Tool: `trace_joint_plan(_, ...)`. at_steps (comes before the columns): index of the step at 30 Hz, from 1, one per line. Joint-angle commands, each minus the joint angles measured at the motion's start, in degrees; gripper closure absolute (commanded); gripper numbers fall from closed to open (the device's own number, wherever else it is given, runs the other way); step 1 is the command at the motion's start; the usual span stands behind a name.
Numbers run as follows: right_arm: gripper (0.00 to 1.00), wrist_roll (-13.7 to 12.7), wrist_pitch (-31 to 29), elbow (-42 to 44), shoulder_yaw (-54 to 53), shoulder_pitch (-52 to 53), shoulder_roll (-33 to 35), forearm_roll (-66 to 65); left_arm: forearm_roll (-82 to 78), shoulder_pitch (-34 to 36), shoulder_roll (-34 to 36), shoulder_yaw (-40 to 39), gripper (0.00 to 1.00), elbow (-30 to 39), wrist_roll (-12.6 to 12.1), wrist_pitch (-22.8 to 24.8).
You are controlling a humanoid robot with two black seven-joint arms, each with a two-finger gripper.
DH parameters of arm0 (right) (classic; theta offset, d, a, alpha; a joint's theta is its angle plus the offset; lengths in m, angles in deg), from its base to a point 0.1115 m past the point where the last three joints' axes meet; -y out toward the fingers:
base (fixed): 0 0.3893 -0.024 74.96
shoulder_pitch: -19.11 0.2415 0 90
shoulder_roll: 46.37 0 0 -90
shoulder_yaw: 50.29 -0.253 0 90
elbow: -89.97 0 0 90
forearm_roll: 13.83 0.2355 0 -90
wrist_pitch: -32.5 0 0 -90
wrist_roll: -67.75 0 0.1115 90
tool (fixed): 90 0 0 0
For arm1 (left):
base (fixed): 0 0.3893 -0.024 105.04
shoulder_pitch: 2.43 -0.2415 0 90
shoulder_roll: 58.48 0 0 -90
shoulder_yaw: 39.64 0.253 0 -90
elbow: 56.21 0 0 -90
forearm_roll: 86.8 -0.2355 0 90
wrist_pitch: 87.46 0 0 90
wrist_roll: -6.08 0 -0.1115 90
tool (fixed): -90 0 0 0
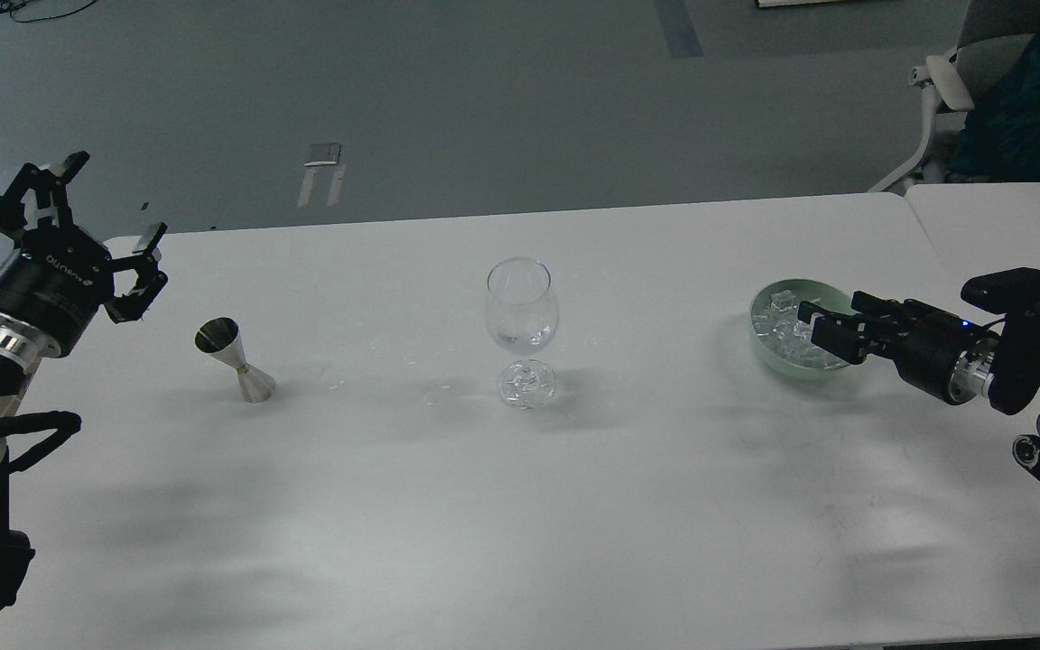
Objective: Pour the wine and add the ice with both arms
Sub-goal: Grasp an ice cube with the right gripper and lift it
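A clear wine glass [522, 311] stands upright mid-table with a little clear wine [520, 341] in the bottom of its bowl. A steel jigger [233, 359] stands to its left. A pale green bowl [762, 350] at the right holds a heap of ice [778, 321] cubes. My left gripper [109, 206] is open and empty, raised above the table's back left corner, up-left of the jigger. My right gripper [816, 325] reaches in low from the right, open, with its fingertips over the bowl's right half among the ice. Whether they touch a cube is hidden.
The white table [520, 506] has small droplets [394, 354] between the jigger and the glass. A second white table [998, 221] adjoins at the right. A chair [953, 77] and a seated person in dark teal [1035, 99] are at the back right.
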Motion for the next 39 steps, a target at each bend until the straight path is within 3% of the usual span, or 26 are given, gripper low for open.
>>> trace_joint_plan(1, 0.30, 0.05, -0.06, 0.48, 0.21, 0.41, -0.26, -0.12, -0.05, -0.15, -0.23, 0.09, 0.03, 0.41, -0.01, 0.01)
trace_joint_plan(10, 0.36, -0.04, -0.06, 2.15, 5.84, 2.78, -0.27, -0.21, -0.05, -0.15, -0.06, 0.09, 0.03, 0.41, -0.01, 0.01)
trace_joint_plan(16, 0.37, -0.04, -0.06, 3.82, 6.28, 3.57, -1.23, -0.21, -0.05, -0.15, -0.06, 0.09, 0.03, 0.41, -0.01, 0.01)
trace_joint_plan(21, 0.41, -0.13, -0.06, 4.44, 6.28, 3.57, -2.29, -0.21, -0.05, -0.15, -0.15, 0.09, 0.03, 0.50, -0.01, 0.01)
trace_joint_plan(23, 0.46, -0.13, -0.15, 4.70, 6.37, 3.57, -2.38, -0.21, -0.05, -0.15, -0.15, 0.00, 0.03, 0.50, -0.01, 0.01)
trace_joint_plan(33, 0.52, -0.22, -0.15, 5.49, 6.37, 3.05, -2.99, -0.21, -0.05, -0.15, -0.15, 0.00, 0.03, 0.50, -0.01, 0.01)
trace_joint_plan(36, 0.63, -0.74, -0.24, 5.58, 6.37, 3.22, -2.99, -0.21, -0.05, -0.15, -0.15, 0.00, 0.03, 0.50, -0.01, 0.01)
trace_joint_plan(39, 0.67, -1.36, -0.41, 5.49, 6.37, 3.31, -2.99, -0.21, -0.05, -0.15, -0.15, 0.00, 0.03, 0.50, -0.01, 0.01)
